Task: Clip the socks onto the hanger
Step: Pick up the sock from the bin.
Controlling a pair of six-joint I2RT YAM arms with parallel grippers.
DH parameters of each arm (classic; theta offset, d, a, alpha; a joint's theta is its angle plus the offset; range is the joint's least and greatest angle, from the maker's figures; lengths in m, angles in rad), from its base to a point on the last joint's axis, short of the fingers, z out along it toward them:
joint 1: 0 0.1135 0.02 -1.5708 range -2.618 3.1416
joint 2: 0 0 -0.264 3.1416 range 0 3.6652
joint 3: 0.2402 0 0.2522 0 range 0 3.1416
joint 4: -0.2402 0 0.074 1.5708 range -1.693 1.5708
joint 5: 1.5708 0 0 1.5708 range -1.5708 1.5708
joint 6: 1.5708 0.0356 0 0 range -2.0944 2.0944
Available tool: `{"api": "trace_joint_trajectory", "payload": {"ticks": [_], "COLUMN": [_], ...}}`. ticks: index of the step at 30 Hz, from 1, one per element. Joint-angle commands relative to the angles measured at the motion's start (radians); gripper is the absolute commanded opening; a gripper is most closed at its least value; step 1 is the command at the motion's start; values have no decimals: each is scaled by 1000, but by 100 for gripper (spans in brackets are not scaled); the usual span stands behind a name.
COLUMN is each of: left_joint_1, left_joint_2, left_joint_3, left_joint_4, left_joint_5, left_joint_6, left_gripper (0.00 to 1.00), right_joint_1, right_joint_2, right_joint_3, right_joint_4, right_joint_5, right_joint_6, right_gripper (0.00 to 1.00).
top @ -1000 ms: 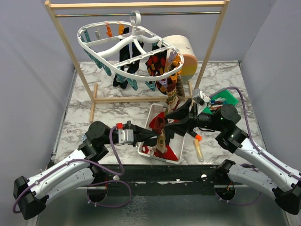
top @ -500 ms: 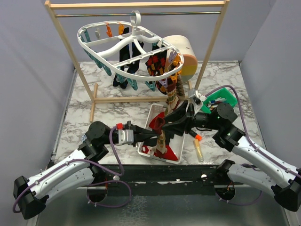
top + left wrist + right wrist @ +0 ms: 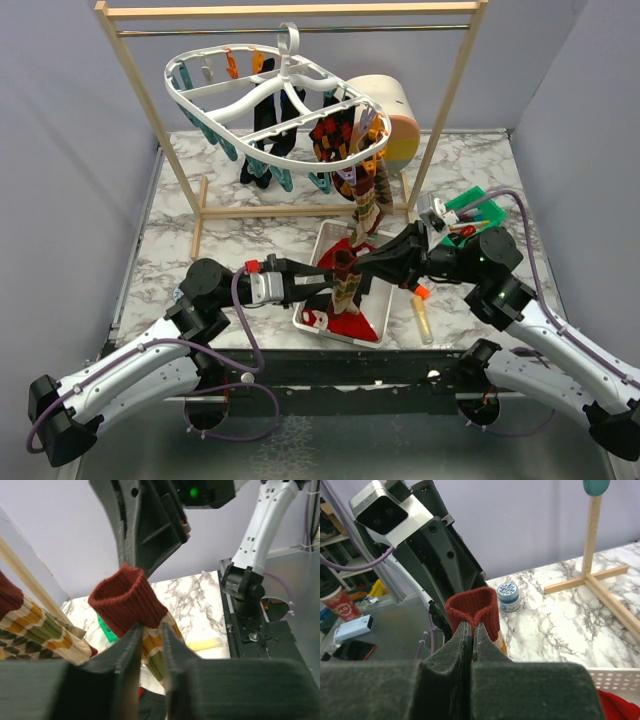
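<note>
- Top external view: one sock (image 3: pixel 345 285), with a dark red cuff and a brown patterned leg, stands upright over the tray (image 3: pixel 320 238), between the two arms.
- From the right of the tray, the right tool (image 3: pixel 471 627) has its fingers pressed together on the rim of the cuff.
- From the left of the tray, the left tool (image 3: pixel 152 630) has its fingers a little apart, with the patterned leg in the gap. I cannot tell if they press it.
- Some red fabric (image 3: pixel 358 326) lies in the tray. Other socks (image 3: pixel 345 135) hang from the hanger (image 3: pixel 288 62), behind the tray.
- I judge the sock light, soft and limp: it will fold and swing, and the thin knit may slip from a small pinch.
- The best hold is probably the cuff, with some free edge left above the fingers for a clip to bite.
</note>
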Motion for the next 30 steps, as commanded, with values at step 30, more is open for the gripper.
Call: {"api": "trace_joint_trajectory", "payload": {"ticks": [30], "left_joint_1": [-4], "left_joint_2": [87], "left_joint_3": [88], "left_joint_4": [14], "left_joint_5": [-96], "left_joint_6": [-94], "left_gripper": [55], "right_joint_1": [6], "right_joint_2": [-124], "right_joint_3": [22], "right_joint_4": [-274], "right_joint_5": [131], "right_joint_6": [-340], "right_gripper": [0]}}
